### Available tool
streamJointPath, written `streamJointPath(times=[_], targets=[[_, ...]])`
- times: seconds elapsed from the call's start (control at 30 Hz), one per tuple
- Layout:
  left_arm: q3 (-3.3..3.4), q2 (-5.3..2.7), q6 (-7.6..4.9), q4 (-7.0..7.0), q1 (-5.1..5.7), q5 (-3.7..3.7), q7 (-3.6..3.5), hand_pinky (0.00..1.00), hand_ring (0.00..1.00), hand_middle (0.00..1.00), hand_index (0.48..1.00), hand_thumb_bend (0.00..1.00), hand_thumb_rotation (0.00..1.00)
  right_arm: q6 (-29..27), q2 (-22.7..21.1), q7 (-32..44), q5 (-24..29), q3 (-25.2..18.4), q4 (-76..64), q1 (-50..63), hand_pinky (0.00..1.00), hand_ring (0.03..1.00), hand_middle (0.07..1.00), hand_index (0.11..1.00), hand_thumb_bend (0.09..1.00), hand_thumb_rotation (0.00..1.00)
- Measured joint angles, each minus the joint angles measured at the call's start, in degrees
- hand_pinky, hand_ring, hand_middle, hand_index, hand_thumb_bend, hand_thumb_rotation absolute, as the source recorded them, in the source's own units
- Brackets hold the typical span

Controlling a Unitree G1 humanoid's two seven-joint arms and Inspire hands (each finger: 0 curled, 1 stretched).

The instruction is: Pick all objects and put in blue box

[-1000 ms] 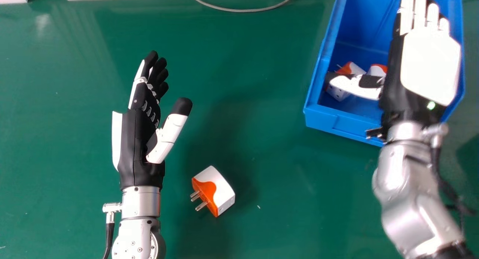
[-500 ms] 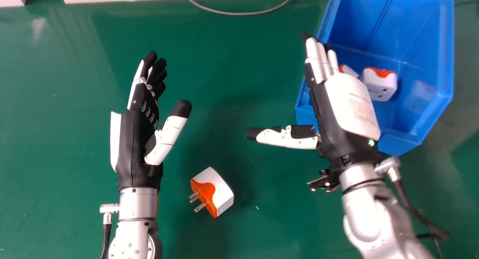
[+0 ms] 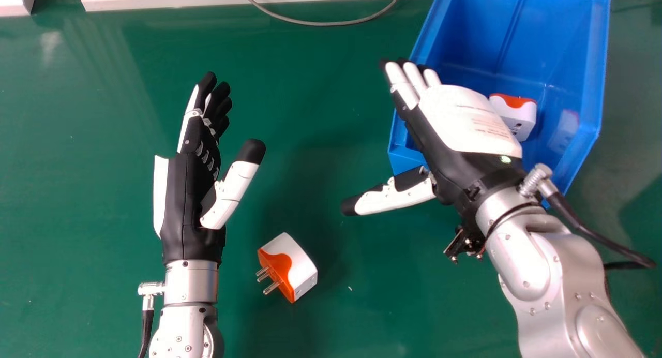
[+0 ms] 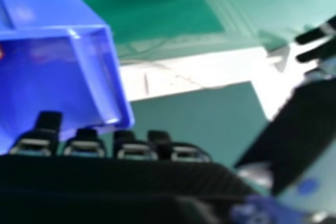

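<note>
Adapter [image 3: 297, 262] on table [image 3: 310, 89], right hand [image 3: 463, 120] closer than before

Bright, diffuse light washes over the green table [image 3: 331, 115] in the head view, with soft shadows across its middle and pale glare at its far left corner. White shell on the right robot hand [image 3: 465, 120] nearly bleaches out, and the blue box [image 3: 563, 37] carries faint reflections. In the right hand view, blur covers the scene, highlights burn out and the foreground sinks toward black.

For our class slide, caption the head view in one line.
Right hand open over blue box, one plug adapter outside.
</note>
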Motion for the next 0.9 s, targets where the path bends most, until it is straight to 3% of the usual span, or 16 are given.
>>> streamJointPath(times=[0.13,0.2,0.33,0.57,0.73,0.9], targets=[[0.01,0.00,-0.02,-0.26,0.11,0.11,0.14,0.95,0.92,0.92,0.920,0.94,0.65,0.59,0.98,1.42,-2.30,1.62,-1.24,0.88,0.95,0.971,0.986,0.970,0.823,0.32],[0.01,0.02,-0.07,-0.25,0.11,0.24,0.24,0.94,0.92,0.92,0.915,0.94,0.66,0.55,2.50,-1.82,-4.61,2.37,-0.82,2.43,0.95,0.981,0.991,0.981,0.829,0.33],[0.02,0.25,-0.06,-0.26,0.28,0.49,0.65,0.95,0.93,0.91,0.910,0.92,0.66,0.69,8.91,-16.40,-8.17,2.43,3.65,6.98,0.97,0.993,0.997,0.993,0.833,0.34],[-0.05,0.19,-0.04,-0.28,0.40,0.52,0.59,0.96,0.93,0.91,0.909,0.92,0.66,-5.12,17.52,-41.02,-4.54,-0.42,12.87,11.50,0.97,0.997,0.999,0.997,0.828,0.34],[-0.05,0.31,-0.03,-0.30,0.56,0.63,0.70,0.96,0.93,0.91,0.907,0.92,0.66,-12.84,20.40,-59.11,-1.43,-4.14,19.35,11.19,0.99,1.000,1.000,1.000,0.804,0.35],[-0.12,0.32,-0.03,-0.32,0.57,0.72,0.57,0.96,0.93,0.91,0.910,0.91,0.66,-19.32,20.52,-69.07,-0.74,-5.78,24.25,9.65,1.00,1.000,1.000,1.000,0.818,0.36]])
